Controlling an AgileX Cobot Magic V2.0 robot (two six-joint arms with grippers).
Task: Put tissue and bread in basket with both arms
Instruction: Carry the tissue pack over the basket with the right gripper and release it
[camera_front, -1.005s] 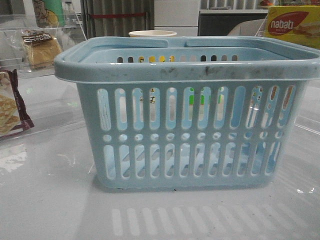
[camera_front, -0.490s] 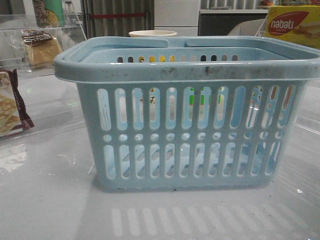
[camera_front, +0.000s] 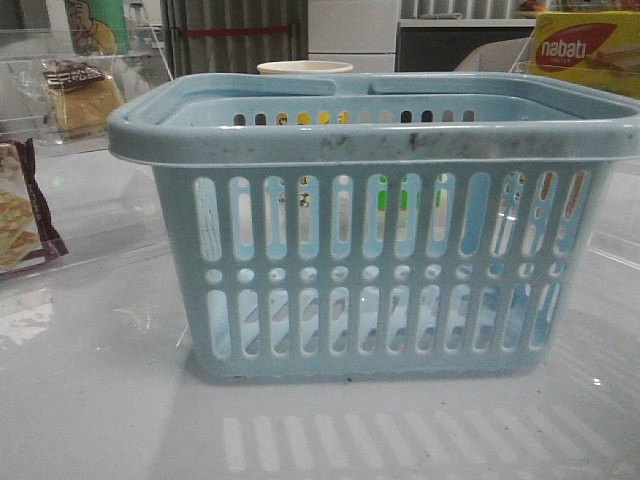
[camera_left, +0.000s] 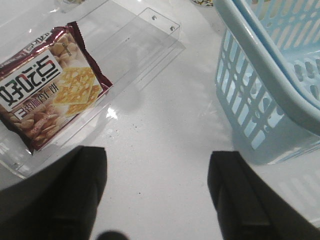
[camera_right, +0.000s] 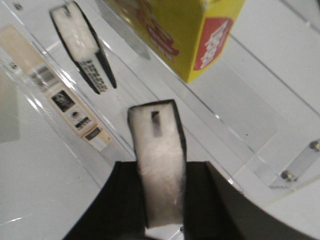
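Light blue plastic basket (camera_front: 375, 140) with slots and round holes stands in the middle of the shiny white bench (camera_front: 100, 400). I think it sits there so that both of my arms can reach it. I cannot see anything of mine inside it yet.

My right tool (camera_right: 160, 210) is squeezed shut on the small flat black and white tissue pack (camera_right: 157, 160). The pack stands up between the two dark fingers, so I have a firm hold on its thin sides. It is right by the yellow cardboard box with the red label (camera_right: 175, 35), and that box is behind the basket on its right side. So the tissue is held up by the box, not over the basket yet. I think lifting it across to the basket comes next. A second black and white shape (camera_right: 82, 47) shows close by. It may be a mirror picture in the clear plastic, but I cannot tell.

My left tool (camera_left: 157, 200) is wide open and holds nothing. It hangs just left of the basket, near the dark red packet of pale crackers (camera_left: 50, 85). That packet is not for me. The golden bread in its clear bag with a brown label (camera_front: 85, 95) lies farther back, left of the basket. My left tool is open so it can take the bread.
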